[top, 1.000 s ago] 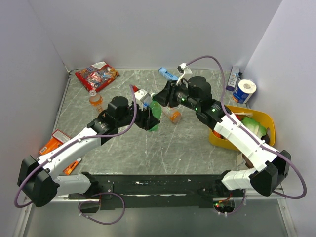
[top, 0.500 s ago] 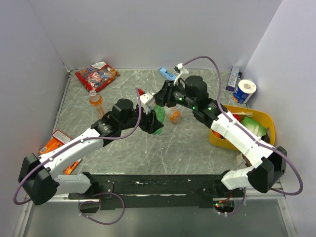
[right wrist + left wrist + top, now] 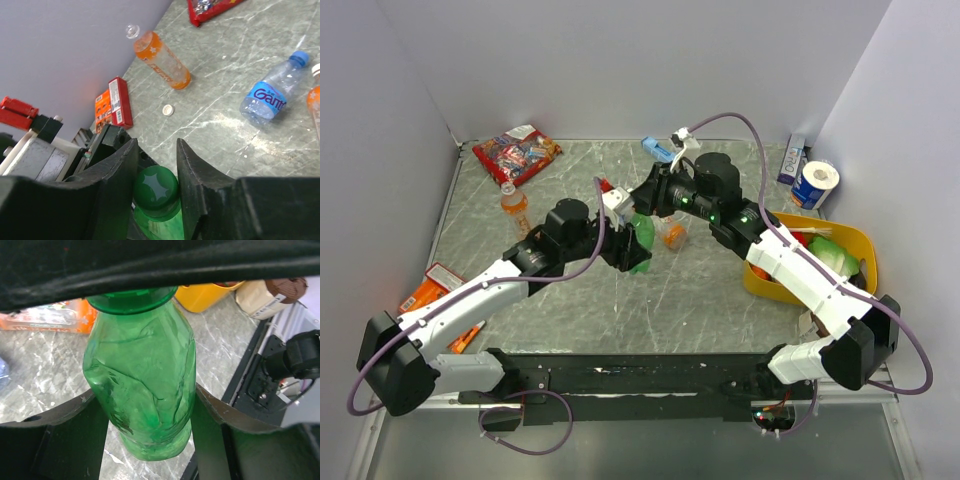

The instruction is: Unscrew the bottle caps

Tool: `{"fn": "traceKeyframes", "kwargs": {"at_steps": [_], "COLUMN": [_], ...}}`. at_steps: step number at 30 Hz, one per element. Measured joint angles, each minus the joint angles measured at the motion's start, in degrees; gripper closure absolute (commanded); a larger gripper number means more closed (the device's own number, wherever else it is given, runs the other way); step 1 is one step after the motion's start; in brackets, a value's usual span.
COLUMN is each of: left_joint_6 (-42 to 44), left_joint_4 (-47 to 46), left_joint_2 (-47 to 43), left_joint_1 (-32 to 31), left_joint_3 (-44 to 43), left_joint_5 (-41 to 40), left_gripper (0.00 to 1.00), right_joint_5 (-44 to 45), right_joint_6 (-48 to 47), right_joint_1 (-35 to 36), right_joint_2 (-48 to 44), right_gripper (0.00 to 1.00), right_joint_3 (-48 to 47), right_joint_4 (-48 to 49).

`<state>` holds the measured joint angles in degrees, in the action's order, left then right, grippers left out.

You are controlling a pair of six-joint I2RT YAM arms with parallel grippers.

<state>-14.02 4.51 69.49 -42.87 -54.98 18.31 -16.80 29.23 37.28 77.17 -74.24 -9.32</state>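
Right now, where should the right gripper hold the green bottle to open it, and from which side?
The round cap, from the side, with the gripper nearly level, one finger on each side of its rim. The left gripper clamps the green bottle by its body, so only the cap end is free.

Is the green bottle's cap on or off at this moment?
On. The right wrist view shows the green cap seated on the neck of the green bottle, between the fingers of the right end effector.

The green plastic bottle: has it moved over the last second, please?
Yes: the green plastic bottle shifted slightly right, toward the yellow plastic bin.
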Motion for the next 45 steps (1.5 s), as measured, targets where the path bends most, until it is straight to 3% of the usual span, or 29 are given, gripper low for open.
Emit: {"fn": "traceKeyframes", "kwargs": {"at_steps": [5, 9, 19, 25, 26, 28, 29, 31, 32, 35, 45], "left_joint_6": [-0.3, -0.1, -3.4, -5.7, -5.7, -5.5, -5.2, -4.7, -4.4, -2.8, 0.1], "left_joint_4": [0.0, 0.0, -5.2, -8.6, -8.6, -8.2, -7.9, -7.0, -6.5, -4.2, 0.9], "left_joint_2": [-1.0, -1.4, -1.4, -1.2, -1.1, -1.0, -1.0, -1.0, -1.0, -0.9, -0.3], "left_joint_1": [2.5, 5.1, 9.5, 9.6, 9.6, 9.5, 9.5, 9.5, 9.5, 9.5, 8.7], "left_joint_3": [0.0, 0.0, 0.0, 0.0, 0.0, 0.0, 0.0, 0.0, -0.1, -1.0, -2.3], "left_joint_5": [5.6, 12.5, 36.4, 44.9, 45.4, 45.4, 45.2, 44.2, 43.3, 39.6, 24.8], "left_gripper": [0.59, 0.59, 0.59, 0.59, 0.59, 0.59, 0.59, 0.59, 0.58, 0.59, 0.58], "right_joint_5": [-1.9, -4.8, -23.3, -34.7, -35.5, -36.8, -37.2, -37.2, -37.0, -35.2, -15.7], "right_joint_6": [-0.7, -1.6, -1.8, 0.7, 1.1, 1.9, 2.3, 2.3, 2.3, 1.8, -0.3], "right_joint_1": [0.0, 0.0, -3.1, -4.8, -5.0, -5.5, -5.8, -6.3, -6.7, -8.3, -9.3], "right_joint_2": [0.0, 0.0, -3.1, -4.5, -4.5, -4.5, -4.5, -4.7, -4.9, -6.6, -16.2], "right_gripper": [0.77, 0.8, 0.8, 0.71, 0.63, 0.55, 0.44, 0.36, 0.24, 0.12, 0.16], "right_joint_3": [0.0, 0.0, 3.7, 7.0, 7.3, 8.2, 8.5, 9.1, 9.5, 11.6, 13.3], "right_joint_4": [1.7, 3.5, 13.4, 23.4, 24.2, 26.1, 26.6, 27.0, 26.9, 26.1, 16.7]}}
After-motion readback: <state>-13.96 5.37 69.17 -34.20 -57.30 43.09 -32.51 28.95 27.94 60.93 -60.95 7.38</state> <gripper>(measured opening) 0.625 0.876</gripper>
